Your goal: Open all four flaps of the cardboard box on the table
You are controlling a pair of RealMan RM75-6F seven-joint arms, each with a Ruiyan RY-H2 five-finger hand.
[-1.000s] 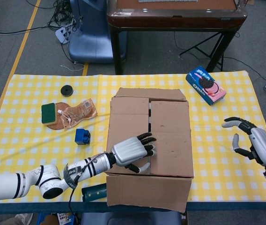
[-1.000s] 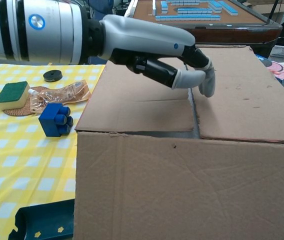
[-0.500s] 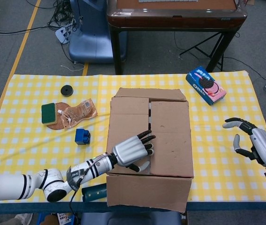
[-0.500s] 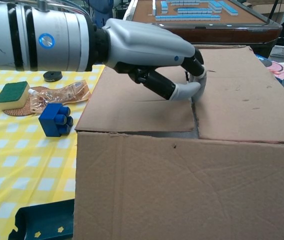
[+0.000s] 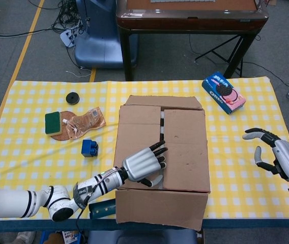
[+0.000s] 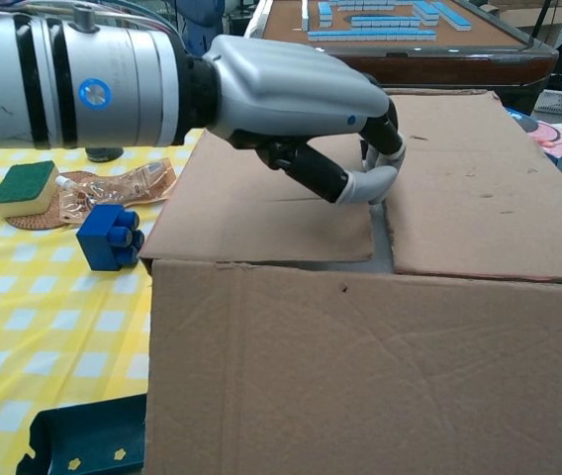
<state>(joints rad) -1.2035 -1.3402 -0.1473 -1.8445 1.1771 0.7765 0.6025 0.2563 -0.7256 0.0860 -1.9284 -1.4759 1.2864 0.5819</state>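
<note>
At the near edge of the desk point(image 5: 27, 152), below the left hand's wrist, lies a dark blue tray point(image 6: 83, 437); what is in it cannot be seen. The front flap of the cardboard box point(image 5: 161, 155) hangs down over the desk edge, open.

The left hand point(image 5: 143, 164) rests on top of the box, on the left top flap point(image 6: 261, 213). Its fingers point(image 6: 375, 183) are curled, and the tips hook down into the narrow gap between the left top flap and the right top flap point(image 6: 489, 188). They touch the inner edge of the left flap; whether they really grip it, I cannot tell. Both top flaps lie flat and closed. Beyond the fingers, the far flap point(image 5: 162, 101) shows at the back edge of the box, lying low.

To the left of this hand are a blue block point(image 5: 89, 148), then a green sponge point(image 5: 53, 123) on a brown coaster beside a brown packet point(image 5: 81, 122), and farther a black disc point(image 5: 73, 97).

The right hand point(image 5: 279, 157) is well apart, past the right side of the box, with fingers spread and holding nothing. Far beyond it lies a cookie package point(image 5: 223, 92).
</note>
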